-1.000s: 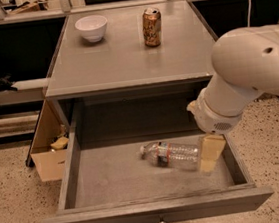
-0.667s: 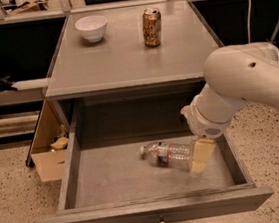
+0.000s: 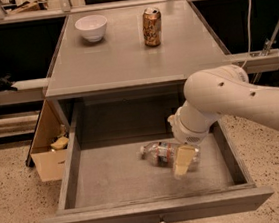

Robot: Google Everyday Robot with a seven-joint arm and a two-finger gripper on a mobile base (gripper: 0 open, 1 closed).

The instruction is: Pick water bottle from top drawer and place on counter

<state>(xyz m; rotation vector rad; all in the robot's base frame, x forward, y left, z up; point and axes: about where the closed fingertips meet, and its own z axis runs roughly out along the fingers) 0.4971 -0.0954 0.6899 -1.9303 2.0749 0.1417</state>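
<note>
The water bottle (image 3: 160, 154) lies on its side in the open top drawer (image 3: 156, 214), cap to the left, reddish band showing. My gripper (image 3: 183, 161) reaches down from the white arm at the right, and its tan finger lies over the bottle's right end. The counter (image 3: 123, 55) is the grey top above the drawer.
A white bowl (image 3: 92, 27) and a gold-brown drink can (image 3: 152, 26) stand on the counter's far part. A tan cardboard box (image 3: 50, 144) sits on the floor left of the cabinet. The drawer's right side wall stands clear of the bottle.
The arm has swung left and lowered, bringing the gripper from the bottle's right side to over its right end. The bottle has not moved.
</note>
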